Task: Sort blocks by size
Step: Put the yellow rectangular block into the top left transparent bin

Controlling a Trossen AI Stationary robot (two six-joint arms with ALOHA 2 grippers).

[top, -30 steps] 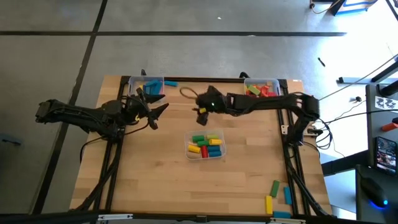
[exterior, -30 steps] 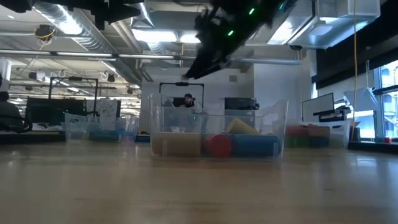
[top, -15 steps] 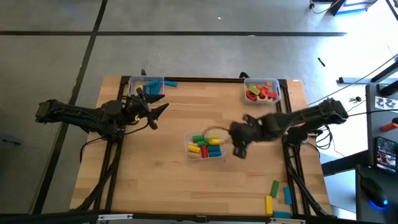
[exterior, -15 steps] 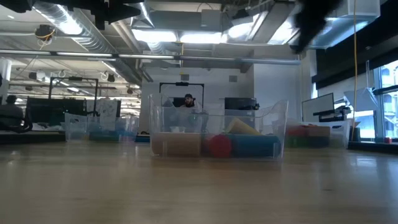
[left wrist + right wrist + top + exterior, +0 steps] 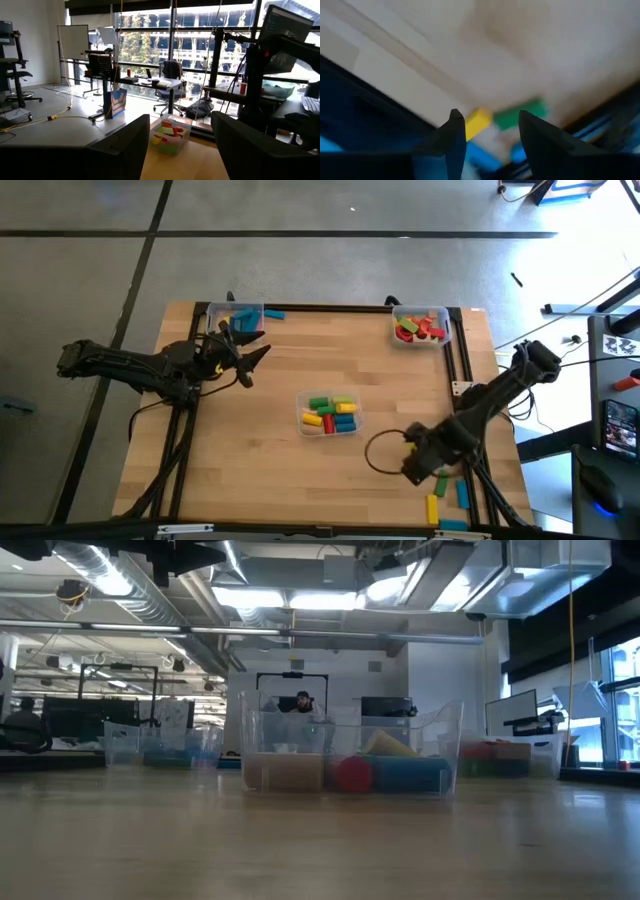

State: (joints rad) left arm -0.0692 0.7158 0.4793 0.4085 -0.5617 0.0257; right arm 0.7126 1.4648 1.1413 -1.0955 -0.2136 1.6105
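Loose blocks lie flat on the table near its near right corner: a green one [image 5: 441, 480], a yellow one [image 5: 433, 508] and two blue ones [image 5: 462, 493]. My right gripper [image 5: 416, 468] hangs above the table just left of them, pointing down. In the right wrist view it [image 5: 491, 118] is open, and the yellow block [image 5: 479, 121] and green block [image 5: 520, 114] show blurred beyond its fingertips. More blocks lie in the clear middle bin [image 5: 331, 415]. My left gripper [image 5: 262, 350] waits open and level at the far left.
A far left bin [image 5: 240, 317] holds blue blocks, with one blue block [image 5: 274, 313] beside it on the table. A far right bin [image 5: 421, 325] holds red and green blocks. A cable loop [image 5: 385, 450] trails from the right wrist. Bare wood lies in front of the middle bin.
My right gripper has swung fast from the far middle of the table, past the middle bin's right side, toward the near right corner, and has tipped from a downward slant to pointing down. It has left the low view. No block has moved.
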